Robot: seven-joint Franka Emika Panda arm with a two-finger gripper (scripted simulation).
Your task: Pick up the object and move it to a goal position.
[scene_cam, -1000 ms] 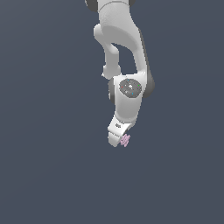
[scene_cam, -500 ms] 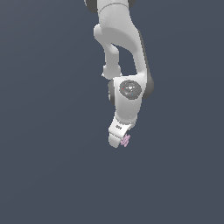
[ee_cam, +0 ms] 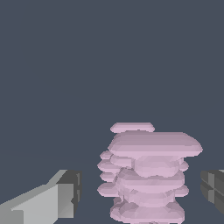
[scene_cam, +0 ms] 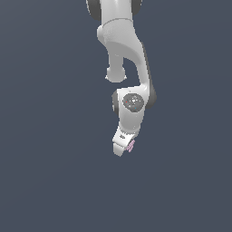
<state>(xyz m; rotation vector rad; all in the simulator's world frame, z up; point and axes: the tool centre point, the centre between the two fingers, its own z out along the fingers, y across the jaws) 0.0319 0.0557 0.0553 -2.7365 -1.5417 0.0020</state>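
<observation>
The object [ee_cam: 148, 175] is a small pale pink block of stacked ridges. In the wrist view it stands between my two fingers. My gripper [ee_cam: 142, 192] is open around it: the light grey finger [ee_cam: 57, 199] stands a small gap away from the block, and the dark finger [ee_cam: 213, 188] sits right at its other side. In the exterior view the white gripper [scene_cam: 124, 148] points down at the end of the arm. Only a sliver of the object [scene_cam: 131, 145] shows, on the side toward the exterior view's right.
A plain dark grey-blue surface fills both views. The white arm [scene_cam: 122, 50] comes down from the top of the exterior view.
The arm has moved down. Slightly less of the pink block shows beside the gripper tip than a second ago.
</observation>
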